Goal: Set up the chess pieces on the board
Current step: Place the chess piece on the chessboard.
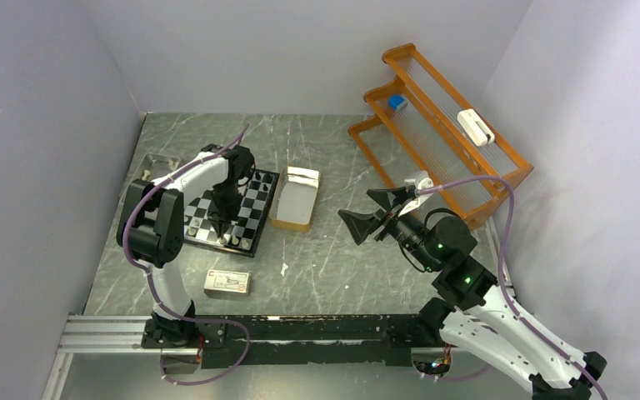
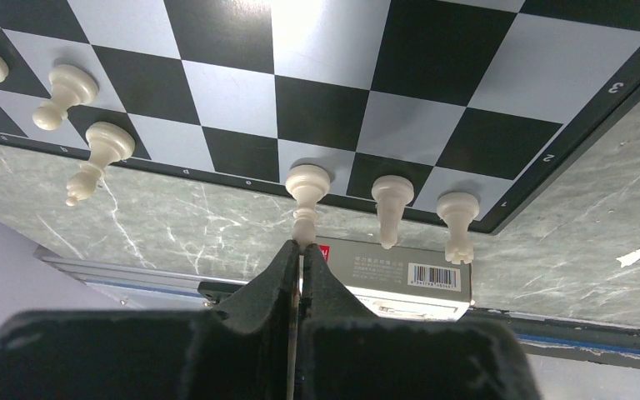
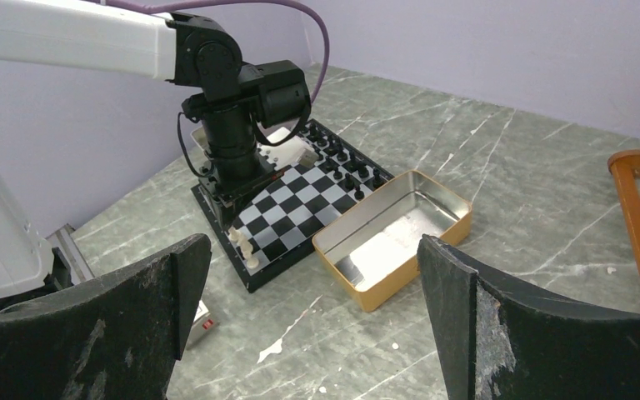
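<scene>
With left gripper [image 2: 301, 254] pressed together at the head of a white piece [image 2: 307, 192] (pinch on it hard to confirm), settle upright on its near-edge square of the board [image 2: 325, 42], clear of neighbouring pieces [image 2: 392, 204], then part slowly and lift straight. Leave right gripper [image 3: 315, 250] spread, empty, well apart.

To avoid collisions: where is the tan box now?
In the top view, the tan box sits right of the board, between it and the right gripper.
</scene>
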{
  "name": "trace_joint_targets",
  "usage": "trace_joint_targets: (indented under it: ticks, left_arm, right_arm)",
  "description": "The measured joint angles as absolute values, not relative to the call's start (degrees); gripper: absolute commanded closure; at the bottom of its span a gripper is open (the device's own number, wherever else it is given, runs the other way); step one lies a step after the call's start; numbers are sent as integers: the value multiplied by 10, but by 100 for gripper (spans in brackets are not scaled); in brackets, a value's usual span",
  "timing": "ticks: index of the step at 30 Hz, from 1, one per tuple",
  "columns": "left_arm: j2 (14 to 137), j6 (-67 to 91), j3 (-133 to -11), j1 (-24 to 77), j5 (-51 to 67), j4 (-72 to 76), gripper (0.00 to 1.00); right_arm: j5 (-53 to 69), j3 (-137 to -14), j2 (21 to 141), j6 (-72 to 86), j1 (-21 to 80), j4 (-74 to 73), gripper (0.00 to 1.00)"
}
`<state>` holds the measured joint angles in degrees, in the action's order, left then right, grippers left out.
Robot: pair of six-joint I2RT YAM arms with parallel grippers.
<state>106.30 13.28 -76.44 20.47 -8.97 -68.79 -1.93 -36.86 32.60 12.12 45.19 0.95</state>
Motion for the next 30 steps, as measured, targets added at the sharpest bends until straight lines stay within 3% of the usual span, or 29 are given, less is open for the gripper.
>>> trace_joint_targets:
  ticks: [18,25,30]
  left_arm:
    - [1063,129,-764,205,-88,-686,95]
    - [1063,129,-764,205,-88,-684,83]
    - [1063,128,-764,205,-87,-669,80]
  right_arm:
    - [-19,-368,327,121,452,10,0]
    - [-19,-368,330,121,452,10,0]
    - [-19,-362,331,121,452,10,0]
